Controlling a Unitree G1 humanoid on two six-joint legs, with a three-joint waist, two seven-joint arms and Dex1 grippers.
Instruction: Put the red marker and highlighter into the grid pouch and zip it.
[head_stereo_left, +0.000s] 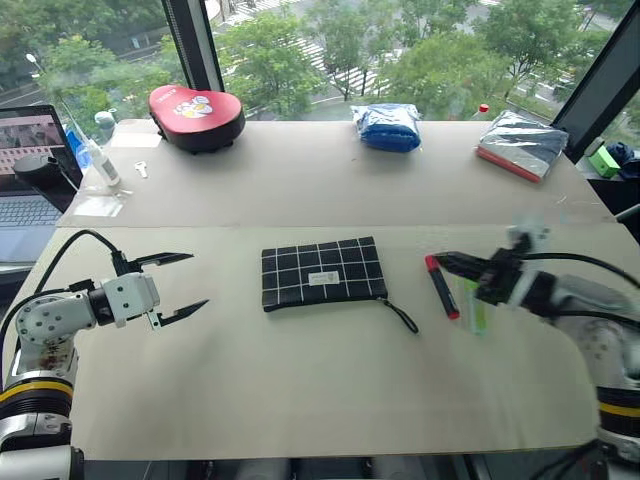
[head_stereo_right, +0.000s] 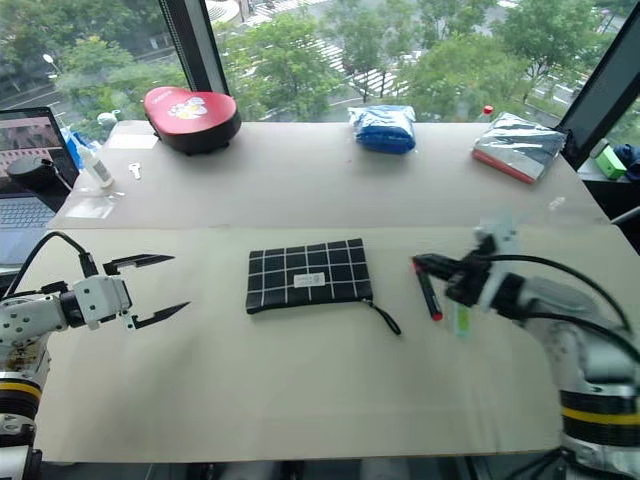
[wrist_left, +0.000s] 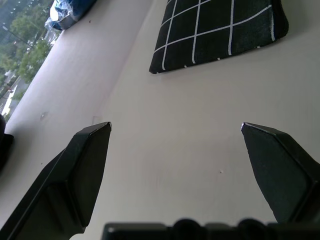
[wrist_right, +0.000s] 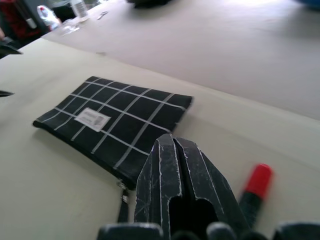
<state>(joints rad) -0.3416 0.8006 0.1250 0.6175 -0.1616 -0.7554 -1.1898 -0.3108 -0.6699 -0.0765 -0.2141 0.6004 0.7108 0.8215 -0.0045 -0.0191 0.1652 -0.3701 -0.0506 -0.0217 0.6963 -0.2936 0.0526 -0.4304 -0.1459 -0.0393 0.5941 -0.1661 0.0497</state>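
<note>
The grid pouch (head_stereo_left: 322, 273) lies flat at the middle of the table, label up, its wrist loop (head_stereo_left: 400, 315) trailing toward the right. Right of it lies the red marker (head_stereo_left: 441, 286), red cap pointing away from me. The light-green highlighter (head_stereo_left: 474, 306) lies just right of the marker, partly hidden behind my right arm. My right gripper (head_stereo_left: 442, 261) is shut with nothing in it, hovering close to the marker's cap (wrist_right: 258, 179). My left gripper (head_stereo_left: 198, 281) stands wide open left of the pouch (wrist_left: 220, 30), apart from it.
Along the far edge sit a red case (head_stereo_left: 197, 116), a blue bag (head_stereo_left: 388, 127) and a silver packet (head_stereo_left: 522, 143). A laptop (head_stereo_left: 25, 170) and a small bottle (head_stereo_left: 103, 160) stand at the far left. A green object (head_stereo_left: 603, 160) is at the far right.
</note>
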